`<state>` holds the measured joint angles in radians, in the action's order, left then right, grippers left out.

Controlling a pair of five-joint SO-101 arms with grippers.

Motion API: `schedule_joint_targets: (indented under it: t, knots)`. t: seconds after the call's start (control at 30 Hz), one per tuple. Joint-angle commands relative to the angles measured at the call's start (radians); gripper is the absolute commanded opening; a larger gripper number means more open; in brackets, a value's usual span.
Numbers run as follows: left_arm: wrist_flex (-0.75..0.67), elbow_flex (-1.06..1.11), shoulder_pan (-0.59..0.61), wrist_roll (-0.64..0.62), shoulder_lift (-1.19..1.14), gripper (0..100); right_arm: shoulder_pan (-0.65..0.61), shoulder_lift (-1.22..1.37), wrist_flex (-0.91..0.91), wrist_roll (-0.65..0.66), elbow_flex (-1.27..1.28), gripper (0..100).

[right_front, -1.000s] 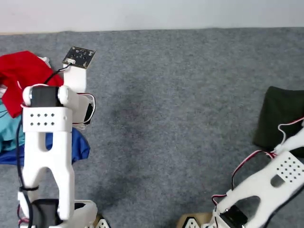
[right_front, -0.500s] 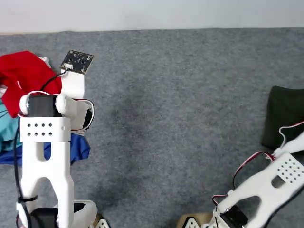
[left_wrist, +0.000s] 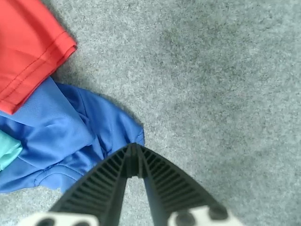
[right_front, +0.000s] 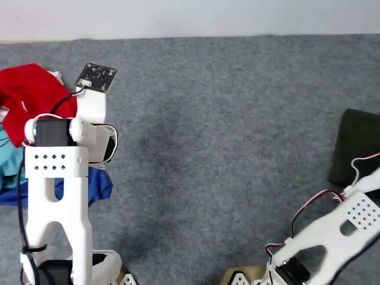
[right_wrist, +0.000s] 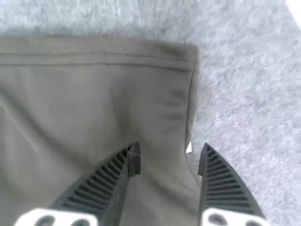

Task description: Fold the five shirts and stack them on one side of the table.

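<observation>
A loose pile at the table's left holds a red shirt (right_front: 29, 89), a teal shirt (right_front: 9, 163) and a blue shirt (right_front: 100, 185). My left arm (right_front: 56, 160) stands over that pile. In its wrist view the left gripper (left_wrist: 134, 148) is shut, its tips pinched at the edge of the blue shirt (left_wrist: 61, 136), beside the red shirt (left_wrist: 28, 47). A folded dark olive shirt (right_front: 359, 142) lies at the right edge. My right gripper (right_wrist: 170, 156) is open low over the olive shirt (right_wrist: 94, 94), its fingers straddling a side edge near a corner.
The grey felt table top (right_front: 225, 119) stretches wide between the two arms. A pale wall strip (right_front: 190, 18) borders the far edge. My right arm (right_front: 341, 228) slants in from the front right corner.
The olive shirt has slid a little toward the right edge with the right arm. My left arm shifted slightly left toward the pile, then held still.
</observation>
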<state>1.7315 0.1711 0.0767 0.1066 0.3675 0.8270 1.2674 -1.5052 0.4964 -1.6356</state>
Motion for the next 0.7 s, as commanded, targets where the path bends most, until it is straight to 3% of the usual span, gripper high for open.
schedule_joint_targets:
  t: [0.0, 0.2, 0.37, 0.47, 0.67]
  knots:
    - [0.014, -0.005, -0.005, 0.002, 0.038, 0, -0.015, -0.096, -0.038, -0.014, -0.046, 21.0]
    - [0.014, -0.005, -0.005, 0.002, 0.032, 0, -0.041, -0.056, -0.131, -0.117, -0.044, 19.9]
    - [0.014, -0.005, -0.005, 0.002, 0.032, 0, -0.064, 0.084, -0.125, -0.129, -0.044, 8.6]
    - [0.014, -0.005, -0.005, 0.002, 0.032, 0, -0.073, 0.142, -0.125, -0.129, -0.048, 7.3]
    - [0.014, -0.005, -0.005, 0.002, 0.032, 0, -0.084, 0.041, -0.13, -0.133, -0.046, 7.3]
